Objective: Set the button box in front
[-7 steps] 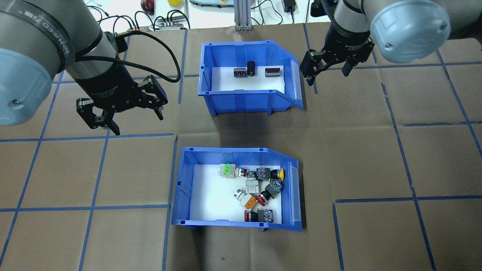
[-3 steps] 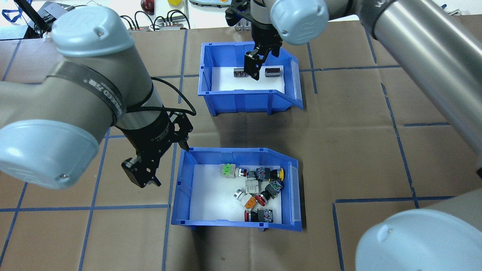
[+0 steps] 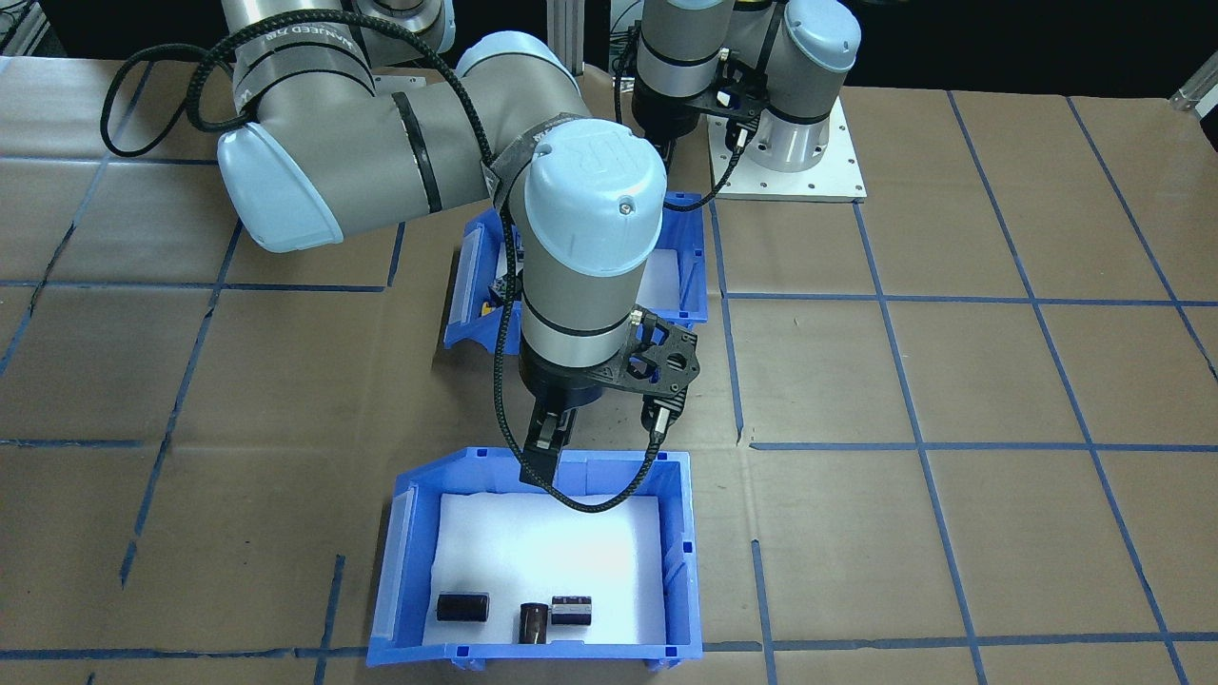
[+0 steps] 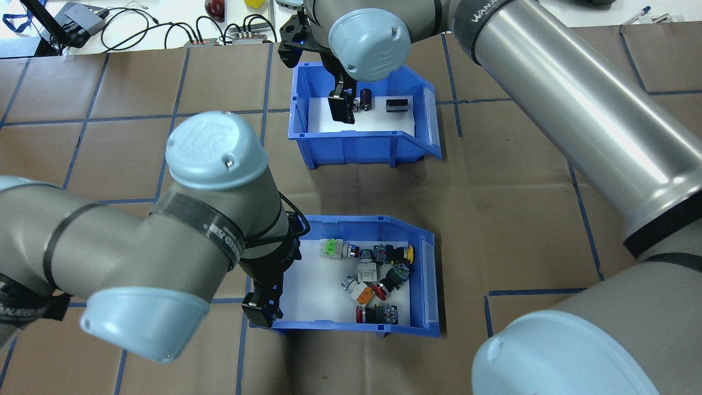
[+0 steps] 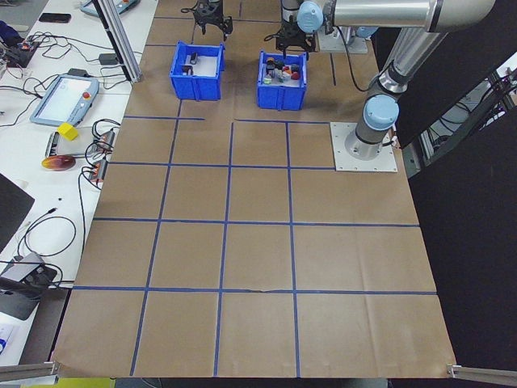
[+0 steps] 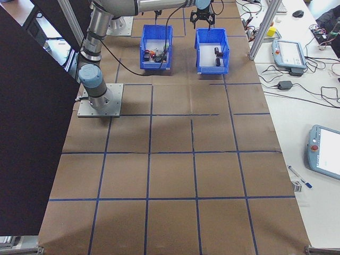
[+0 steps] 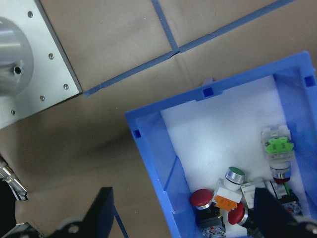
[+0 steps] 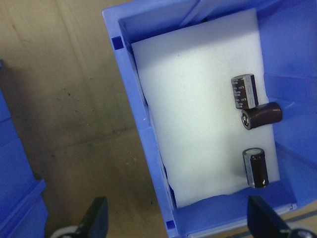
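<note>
Overhead view: button box (image 4: 351,323) sits at about 6 o'clock from the other blue bin (image 4: 351,145), the nearer of the two to the robot. Switches (image 4: 373,274) bunch in the half of its white foam toward the sloped lip.

Left gripper (image 4: 262,310) is at the box's corner, at about 8 o'clock from the switches. The overhead shows only a dark block there; the left arm's elbow hides most of the wrist, so finger spacing is unreadable from above.

Left wrist view fills that in: the fingers (image 7: 101,213) are spread wide and straddle the box's side wall (image 7: 158,168), one outside over the brown paper, the other inside above the switches. Nothing pinched. Whether the pads touch the wall, I can't tell.

Front-facing view hides the button box almost entirely behind the right arm's elbow; blue walls and some white foam show. It does show the right gripper (image 3: 540,457) down at the other bin's back wall.

Right wrist view: right fingers (image 8: 96,218) also spread wide, straddling that bin's wall, holding nothing. Three dark cylinders (image 8: 250,109) lie on the foam at about 3 o'clock from the frame centre.

Side views show both bins side by side at the far end of the table (image 5: 258,242), grippers too small to read.
</note>
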Controlling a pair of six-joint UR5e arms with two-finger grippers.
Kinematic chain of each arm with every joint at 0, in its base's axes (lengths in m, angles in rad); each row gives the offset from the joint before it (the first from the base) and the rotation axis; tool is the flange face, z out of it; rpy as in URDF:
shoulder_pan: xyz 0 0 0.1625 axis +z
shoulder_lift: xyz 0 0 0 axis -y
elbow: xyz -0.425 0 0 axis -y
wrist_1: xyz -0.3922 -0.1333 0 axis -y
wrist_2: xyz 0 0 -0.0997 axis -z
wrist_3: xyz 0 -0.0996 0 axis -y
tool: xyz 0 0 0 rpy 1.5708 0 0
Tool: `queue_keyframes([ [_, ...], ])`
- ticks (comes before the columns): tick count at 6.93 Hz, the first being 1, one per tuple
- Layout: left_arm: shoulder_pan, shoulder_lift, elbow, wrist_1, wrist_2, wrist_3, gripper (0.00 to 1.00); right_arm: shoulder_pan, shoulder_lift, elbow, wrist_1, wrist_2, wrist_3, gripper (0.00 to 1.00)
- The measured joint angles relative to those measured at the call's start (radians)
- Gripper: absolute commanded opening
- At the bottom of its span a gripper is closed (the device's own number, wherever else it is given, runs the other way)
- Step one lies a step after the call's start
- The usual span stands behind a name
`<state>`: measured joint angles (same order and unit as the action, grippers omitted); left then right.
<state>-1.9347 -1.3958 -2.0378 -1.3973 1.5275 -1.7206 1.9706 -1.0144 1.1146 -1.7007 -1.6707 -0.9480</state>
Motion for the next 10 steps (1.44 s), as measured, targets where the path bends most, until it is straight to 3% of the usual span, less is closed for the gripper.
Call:
queue_keyframes([
  [1, -0.017, 0.016, -0.085, 0.112, -0.001, -0.045, 0.98, 0.004, 0.008, 0.002, 0.0, 0.026, -0.049, 1.0],
  [3, -0.053, 0.05, -0.178, 0.184, -0.003, -0.09, 0.98, 0.005, 0.039, 0.008, 0.0, 0.062, -0.122, 1.0],
  [6, -0.083, 0.032, -0.2, 0.204, -0.005, -0.123, 0.98, 0.004, 0.104, 0.011, -0.003, 0.065, -0.158, 1.0],
  [7, -0.087, 0.007, -0.201, 0.223, -0.006, -0.126, 0.95, 0.004, 0.125, 0.011, -0.008, 0.063, -0.159, 0.96],
  [9, -0.107, -0.053, -0.205, 0.275, -0.006, -0.132, 0.81, 0.004, 0.147, 0.011, -0.015, 0.063, -0.158, 0.48],
  [10, -0.114, -0.068, -0.214, 0.297, -0.007, -0.14, 0.66, 0.004, 0.151, 0.011, -0.015, 0.06, -0.158, 0.27],
])
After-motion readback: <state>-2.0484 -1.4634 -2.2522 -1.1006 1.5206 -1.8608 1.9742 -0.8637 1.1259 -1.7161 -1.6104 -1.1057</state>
